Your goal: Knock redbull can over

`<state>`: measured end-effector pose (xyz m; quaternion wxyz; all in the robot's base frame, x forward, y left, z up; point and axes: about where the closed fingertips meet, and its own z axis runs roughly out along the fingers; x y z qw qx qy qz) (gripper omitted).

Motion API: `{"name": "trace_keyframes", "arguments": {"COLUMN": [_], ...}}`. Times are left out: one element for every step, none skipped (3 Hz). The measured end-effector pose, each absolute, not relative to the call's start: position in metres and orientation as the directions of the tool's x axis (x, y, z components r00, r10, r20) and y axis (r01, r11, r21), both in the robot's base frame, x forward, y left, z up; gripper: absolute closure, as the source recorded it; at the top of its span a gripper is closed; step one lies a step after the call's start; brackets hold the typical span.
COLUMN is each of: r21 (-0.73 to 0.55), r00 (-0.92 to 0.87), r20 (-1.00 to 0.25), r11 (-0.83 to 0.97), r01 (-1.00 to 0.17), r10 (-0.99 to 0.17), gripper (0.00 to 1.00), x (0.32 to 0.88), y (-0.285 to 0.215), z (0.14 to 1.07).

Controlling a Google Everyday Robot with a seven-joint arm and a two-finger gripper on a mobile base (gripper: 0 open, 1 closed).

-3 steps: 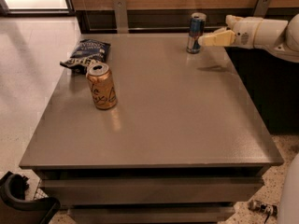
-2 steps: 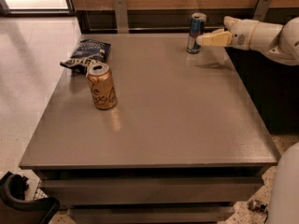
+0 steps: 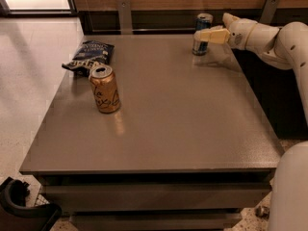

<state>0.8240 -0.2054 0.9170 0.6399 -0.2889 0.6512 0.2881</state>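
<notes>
The redbull can [image 3: 202,33] is a slim blue-and-silver can standing upright near the far right edge of the grey table [image 3: 159,114]. My gripper [image 3: 201,35] reaches in from the right on a white arm, and its tan fingers [image 3: 211,35] are open, one reaching across in front of the can at mid height, partly covering it.
A wider gold can [image 3: 105,88] with script lettering stands upright on the left half of the table. A dark blue chip bag [image 3: 90,55] lies behind it at the far left. A wooden wall with metal brackets runs behind the table.
My gripper has moved left toward the redbull can and now reaches across in front of it. The can still stands upright in the same spot.
</notes>
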Motion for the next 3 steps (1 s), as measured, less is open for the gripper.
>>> {"name": "trace_keyframes", "arguments": {"r21": [0.026, 0.043, 0.045], "r00": [-0.003, -0.038, -0.04], "r20": [-0.999, -0.999, -0.999], "r11": [0.661, 0.666, 0.664], "r01": [-0.75, -0.744, -0.746], "r10": [0.035, 0.023, 0.023], "gripper": [0.0, 0.17, 0.39], "x": [0.828, 0.835, 0.835], "y": [-0.191, -0.179, -0.176], "z": [0.921, 0.908, 0.907]}}
